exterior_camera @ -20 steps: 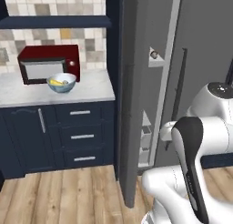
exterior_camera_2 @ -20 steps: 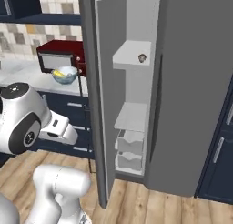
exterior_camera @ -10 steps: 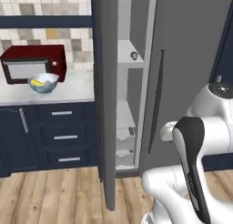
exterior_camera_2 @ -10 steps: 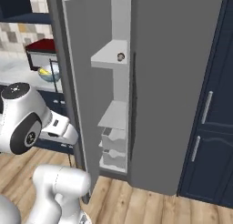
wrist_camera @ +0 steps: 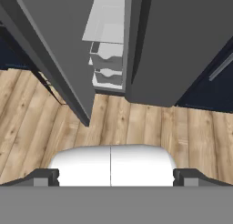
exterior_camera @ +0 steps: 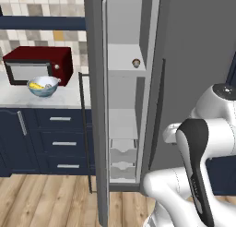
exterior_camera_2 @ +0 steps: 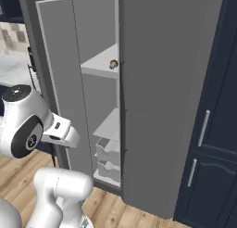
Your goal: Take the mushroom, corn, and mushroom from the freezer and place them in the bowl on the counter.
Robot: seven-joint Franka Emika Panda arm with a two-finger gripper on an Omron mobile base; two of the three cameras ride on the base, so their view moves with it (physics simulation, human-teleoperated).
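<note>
From the left base view, the freezer stands with its door swung out towards me, the pale shelves open to sight. On the upper shelf sits one small brownish mushroom, near the right wall. To the left, on the marbled counter, the bowl rests just in front of the dark red microwave; something yellow already lies in it, the corn I judge, though it is too small to be sure. Below the shelves are two pale drawers.

From the right base view, the same mushroom shows at the front edge of its shelf, beside the door frame, with bare shelf around it.

In the hand view I look down at the wooden floor, with the freezer's drawers ahead. My gripper has its fingers spread wide apart, holding nothing.

The mushroom should be light, rounded and a little slick, and liable to roll. I would come in level over the shelf, set my pads either side of the cap at its widest, and close gently so it does not squirt out.
</note>
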